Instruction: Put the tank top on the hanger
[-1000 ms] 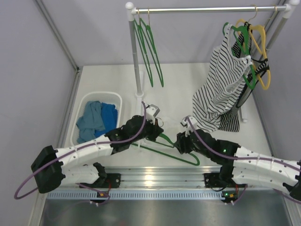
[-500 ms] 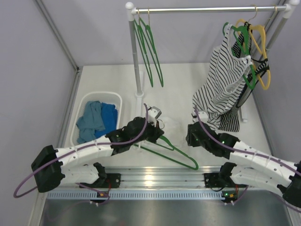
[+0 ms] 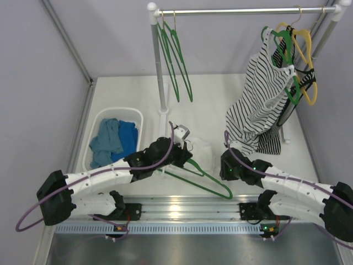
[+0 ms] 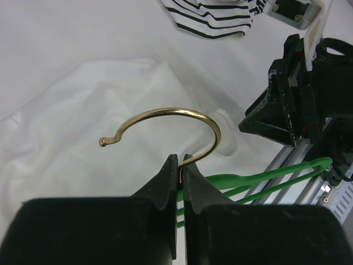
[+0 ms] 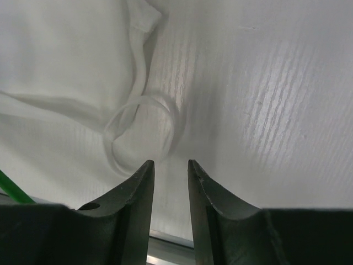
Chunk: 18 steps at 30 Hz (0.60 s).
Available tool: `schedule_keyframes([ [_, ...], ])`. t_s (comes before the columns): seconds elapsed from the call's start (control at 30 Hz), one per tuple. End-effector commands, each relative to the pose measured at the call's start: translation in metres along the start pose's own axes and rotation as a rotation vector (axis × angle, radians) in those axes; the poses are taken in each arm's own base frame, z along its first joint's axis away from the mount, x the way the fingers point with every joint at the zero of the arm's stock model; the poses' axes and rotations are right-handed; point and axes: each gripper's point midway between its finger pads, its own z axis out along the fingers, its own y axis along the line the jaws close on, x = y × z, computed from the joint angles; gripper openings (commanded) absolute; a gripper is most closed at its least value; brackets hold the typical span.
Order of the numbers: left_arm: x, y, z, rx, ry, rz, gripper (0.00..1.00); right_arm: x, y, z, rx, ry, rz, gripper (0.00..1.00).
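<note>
- White table top (image 3: 220, 94): flat surface that carries everything below.
- Metal clothes rail (image 3: 237, 10): a horizontal bar on upright posts at the far side of the table. A pair of spare thin green hangers (image 3: 177, 66) hangs near its left post.
- Black-and-white striped top (image 3: 259, 99): hangs from the right end of the rail, with its hem reaching down to the table.
- White plastic bin (image 3: 118, 111): sits at the left of the table and holds crumpled blue clothes (image 3: 113, 141).
- Plain white tank top of thin fabric (image 4: 83, 127): lies rumpled on the table between the two arms. It is under and beyond the held hanger, and no part of it is threaded onto the hanger.
- Thin green triangular hanger (image 4: 231, 179): held low over the table, slanting toward the near edge, with its body beside the tank top.
- Left gripper (image 4: 180, 160): black fingers clamped together on the shank of the hanger's hook.
- Right gripper (image 5: 171, 164): black fingers parted by a narrow gap with nothing between them. It points down at the table, right of the tank top.
- Small brass-coloured metal hook (image 4: 171, 111): curves up and out of the left gripper's tips, above the white fabric.
- Narrow white shoulder strap (image 5: 144, 132): curled into a loop on the table, just beyond the right gripper's tips.
</note>
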Motion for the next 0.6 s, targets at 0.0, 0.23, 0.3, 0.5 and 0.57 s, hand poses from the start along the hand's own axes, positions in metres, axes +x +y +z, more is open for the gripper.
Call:
schedule_keyframes([
  [0.0,-0.031,-0.01,-0.002,0.017,-0.077,0.016,0.0,-0.004,0.011,0.01,-0.052,-0.025,0.04,0.31],
  [0.23,-0.032,-0.007,-0.002,0.002,-0.083,0.015,0.0,-0.002,0.011,0.023,-0.029,-0.021,0.042,0.34],
  [0.3,-0.032,-0.006,-0.002,-0.008,-0.085,0.014,0.0,-0.005,0.01,0.025,-0.016,-0.027,0.049,0.34],
  [0.5,-0.041,0.005,-0.006,-0.07,-0.129,0.004,0.0,-0.001,0.004,0.025,0.018,-0.016,0.067,0.03],
  [0.57,-0.044,0.012,-0.008,-0.111,-0.146,0.002,0.0,-0.001,0.0,0.022,0.027,-0.022,0.076,0.0],
])
